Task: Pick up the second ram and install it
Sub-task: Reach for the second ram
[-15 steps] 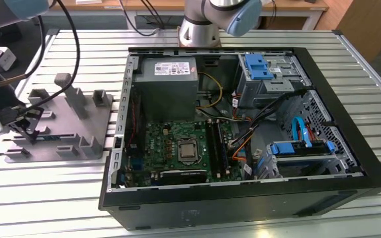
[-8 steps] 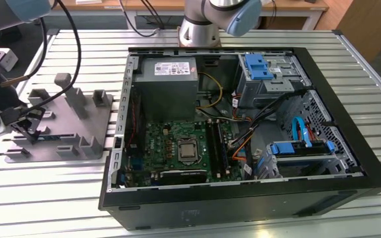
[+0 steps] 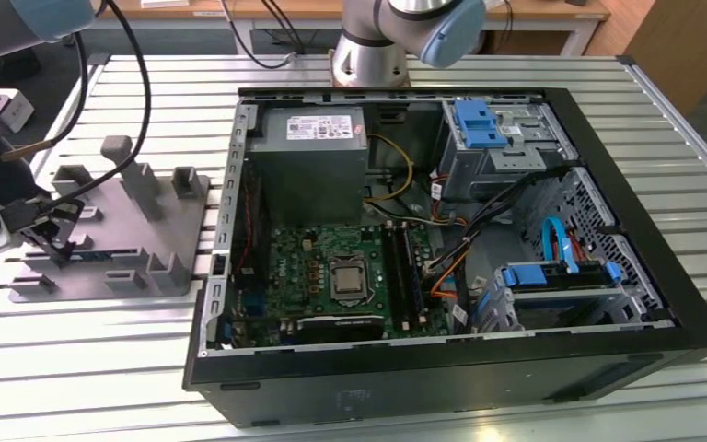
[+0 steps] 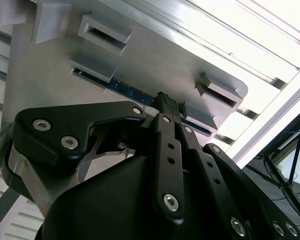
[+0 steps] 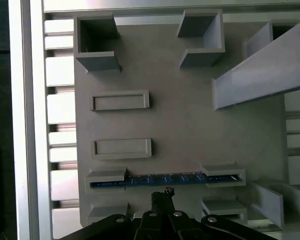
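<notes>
**Slatted bench: gripper at the ram**

Gripper hangs low over the fixture, its tip just beside the ram; it stands fully shut. The ram sits on edge in the fixture's last-but-one slot, where blocks keep it upright for a grasp. Beside the fixture, the case lies open, its board facing up for access.

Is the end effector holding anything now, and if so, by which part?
It seems to hold nothing. The end effector is close beside the second ram, which sits on edge in the holders of the grey fixture.
</notes>
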Available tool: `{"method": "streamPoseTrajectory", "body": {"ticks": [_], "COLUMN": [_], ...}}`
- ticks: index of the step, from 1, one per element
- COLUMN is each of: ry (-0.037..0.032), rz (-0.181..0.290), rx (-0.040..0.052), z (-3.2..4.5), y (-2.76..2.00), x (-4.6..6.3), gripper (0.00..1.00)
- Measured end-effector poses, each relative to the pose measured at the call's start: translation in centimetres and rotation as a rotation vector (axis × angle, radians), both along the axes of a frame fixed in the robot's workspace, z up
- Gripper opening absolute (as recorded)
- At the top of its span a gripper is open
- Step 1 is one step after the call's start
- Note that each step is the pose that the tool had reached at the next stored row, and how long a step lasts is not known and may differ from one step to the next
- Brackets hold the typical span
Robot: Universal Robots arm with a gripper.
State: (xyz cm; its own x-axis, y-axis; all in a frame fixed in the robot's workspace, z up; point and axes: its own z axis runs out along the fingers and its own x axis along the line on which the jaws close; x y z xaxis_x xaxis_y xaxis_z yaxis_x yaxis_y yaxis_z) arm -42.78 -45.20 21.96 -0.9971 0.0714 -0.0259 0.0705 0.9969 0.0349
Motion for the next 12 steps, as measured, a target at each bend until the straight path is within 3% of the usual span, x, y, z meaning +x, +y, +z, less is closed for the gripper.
{"method": "streamPoseTrajectory", "body": {"ticks": [5, 12], "ry": [0.0000, -0.0002], "rz": [0.000, 0.000], "rx": [0.0000, 0.0008], "z": [-0.03, -0.18], "y": [0.01, 0.67], "x": [0.00, 0.00], "gripper": [0.10, 0.10]}}
